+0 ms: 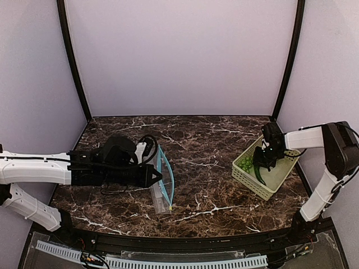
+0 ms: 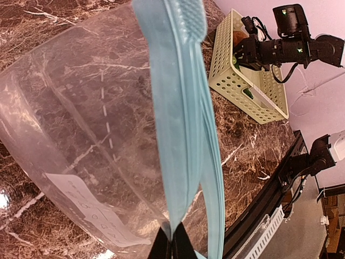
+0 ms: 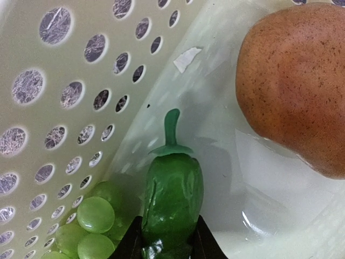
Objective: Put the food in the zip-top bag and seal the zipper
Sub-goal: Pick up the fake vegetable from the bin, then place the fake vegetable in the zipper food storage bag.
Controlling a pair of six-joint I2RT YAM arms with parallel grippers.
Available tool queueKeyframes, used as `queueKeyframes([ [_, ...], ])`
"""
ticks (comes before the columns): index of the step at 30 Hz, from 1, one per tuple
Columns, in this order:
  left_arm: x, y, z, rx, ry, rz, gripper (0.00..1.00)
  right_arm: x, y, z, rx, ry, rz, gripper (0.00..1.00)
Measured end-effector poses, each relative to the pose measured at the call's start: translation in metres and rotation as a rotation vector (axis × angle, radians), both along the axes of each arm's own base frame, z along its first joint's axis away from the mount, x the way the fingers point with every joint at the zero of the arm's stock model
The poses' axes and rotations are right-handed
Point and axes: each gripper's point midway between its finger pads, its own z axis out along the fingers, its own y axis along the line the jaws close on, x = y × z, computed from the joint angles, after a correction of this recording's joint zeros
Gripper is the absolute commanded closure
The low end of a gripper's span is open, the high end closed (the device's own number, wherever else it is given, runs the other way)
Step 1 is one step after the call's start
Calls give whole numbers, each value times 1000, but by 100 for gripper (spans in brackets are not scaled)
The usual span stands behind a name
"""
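The clear zip-top bag (image 1: 161,188) stands on edge at the table's middle left, its white label (image 2: 91,210) low on the side. My left gripper (image 2: 172,240) is shut on one lip of the teal zipper (image 2: 180,135); the other lip hangs apart, so the mouth gapes. The food lies in the pale green basket (image 1: 247,179) at right: a dark green pepper (image 3: 172,189), a brown-orange potato (image 3: 296,81) and a bunch of light green grapes (image 3: 94,216). My right gripper (image 3: 170,243) reaches down into the basket, its black fingers pressed on both sides of the pepper.
The basket's perforated wall (image 3: 54,81) rises close to the left of the pepper. A clear plastic sheet (image 3: 259,178) lines the basket floor. A black rail (image 1: 179,238) runs along the table's near edge, and pale walls enclose the other three sides.
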Motion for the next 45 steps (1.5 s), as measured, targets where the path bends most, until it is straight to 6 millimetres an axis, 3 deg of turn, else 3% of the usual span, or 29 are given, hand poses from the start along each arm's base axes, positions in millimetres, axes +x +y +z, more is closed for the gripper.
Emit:
queueKeyframes([
  [8,1,3,1,4,-4,9,99,0,-2,3,-3,-6,-3,95],
  [12,1,3,1,6,-3,10,99,-3,-4,17,-2,-26,-4,96],
  [19,1,3,1,5,-3,9,99,-3,-1,88,29,-198,35,98],
  [24,-3,-3,2,-15,5,-20,99,-13,14,144,108,-323,115,100],
  [27,-6,-12,2,-39,19,-55,99,-27,31,178,170,-391,183,100],
  [31,-9,-26,-1,-68,45,-98,99,-61,79,230,317,-507,349,100],
  [36,-10,-51,1,-141,81,-141,99,-105,127,278,494,-604,517,100],
  [41,-9,-70,9,-215,113,-161,99,-136,166,306,629,-665,642,100],
  [45,-8,-78,17,-265,118,-167,99,-150,193,305,678,-682,695,100],
])
